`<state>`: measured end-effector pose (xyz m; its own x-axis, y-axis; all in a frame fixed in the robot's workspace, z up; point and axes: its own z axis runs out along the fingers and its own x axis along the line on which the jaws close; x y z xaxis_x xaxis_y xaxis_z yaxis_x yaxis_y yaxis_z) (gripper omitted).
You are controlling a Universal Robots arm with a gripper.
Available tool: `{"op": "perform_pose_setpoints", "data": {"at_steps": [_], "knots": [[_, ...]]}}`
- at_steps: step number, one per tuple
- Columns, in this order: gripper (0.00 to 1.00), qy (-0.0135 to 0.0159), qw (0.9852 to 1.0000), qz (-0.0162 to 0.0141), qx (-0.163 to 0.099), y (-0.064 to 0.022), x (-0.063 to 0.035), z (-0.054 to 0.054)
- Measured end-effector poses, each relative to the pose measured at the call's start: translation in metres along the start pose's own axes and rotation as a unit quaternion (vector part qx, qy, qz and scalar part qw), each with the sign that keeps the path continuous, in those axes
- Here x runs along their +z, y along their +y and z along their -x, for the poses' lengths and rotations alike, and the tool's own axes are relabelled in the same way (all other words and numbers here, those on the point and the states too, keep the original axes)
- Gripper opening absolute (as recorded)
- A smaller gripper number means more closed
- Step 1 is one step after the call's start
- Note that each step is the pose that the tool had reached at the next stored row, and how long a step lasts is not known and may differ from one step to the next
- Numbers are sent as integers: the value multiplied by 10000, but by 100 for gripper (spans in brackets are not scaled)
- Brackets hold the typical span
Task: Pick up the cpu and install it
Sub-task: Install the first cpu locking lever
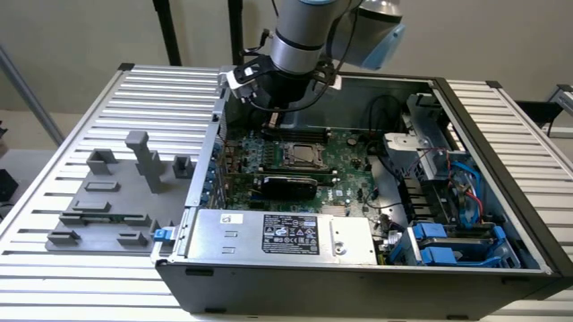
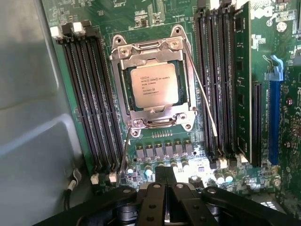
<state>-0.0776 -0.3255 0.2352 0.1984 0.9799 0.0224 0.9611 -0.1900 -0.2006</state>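
On the exterior view's left, the ribbed aluminium bench (image 1: pixel 54 282) carries a set of grey plastic blocks (image 1: pixel 112 201), and I see no chip lying among them. Next along stands the open black metal computer case (image 1: pixel 358 285), with the green motherboard (image 1: pixel 349 178) lying flat inside it. The silver-and-blue robot arm (image 1: pixel 300 33) reaches down over the board's far edge. Its black gripper (image 1: pixel 273 122) hangs just above the board.

From the wrist, the jaws are pressed together and pinch nothing. In front of them the small flat square silver-beige cpu (image 2: pixel 154 85) lies level inside the dark square metal-framed socket (image 2: pixel 123 54), between 2 banks of black memory slots (image 2: pixel 89 103). So the picking up and the seating look done to me.

The 2 thin wire levers (image 2: pixel 202 89) beside the frame stand away from it rather than tucked under their hooks. I judge that the clamping down is what is left, though I cannot be sure. Further to the exterior view's right sit the blue drive caddies (image 1: pixel 447 248), well apart from the arm.
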Motion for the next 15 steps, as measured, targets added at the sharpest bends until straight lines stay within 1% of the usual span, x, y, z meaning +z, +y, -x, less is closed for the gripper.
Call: {"op": "perform_pose_setpoints", "data": {"at_steps": [2,4,5,9,11,15], "knots": [[11,14,10000,1,73,-14,14,4],[11,39,9998,4,199,-16,20,4],[11,57,9996,5,277,-16,20,5],[11,153,9984,2,546,-16,21,4],[11,215,9977,-5,650,-18,22,5],[11,378,9962,-37,783,-28,24,7]]}}
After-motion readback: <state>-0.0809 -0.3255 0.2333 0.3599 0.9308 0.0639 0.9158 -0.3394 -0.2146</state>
